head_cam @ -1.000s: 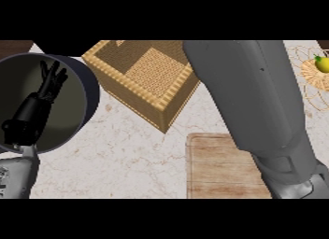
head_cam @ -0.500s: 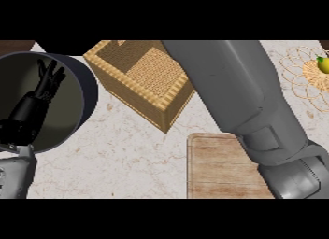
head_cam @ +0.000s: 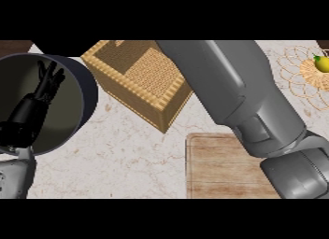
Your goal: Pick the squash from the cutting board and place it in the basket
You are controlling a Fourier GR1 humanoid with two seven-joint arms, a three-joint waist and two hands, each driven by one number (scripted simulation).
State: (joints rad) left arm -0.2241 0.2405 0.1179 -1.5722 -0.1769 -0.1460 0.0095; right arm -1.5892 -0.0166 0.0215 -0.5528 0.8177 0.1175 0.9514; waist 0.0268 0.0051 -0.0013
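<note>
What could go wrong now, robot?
1. The right forearm blocks much of the view. Neither the squash nor the right robot hand shows, so a release may be hard to aim and could land on the counter instead of in the basket.
2. That forearm passes right by the basket's edge, so it might nudge the basket out of place.

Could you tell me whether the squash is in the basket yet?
Cannot tell: the basket shows bare weave, but the forearm hides its far side.
</note>
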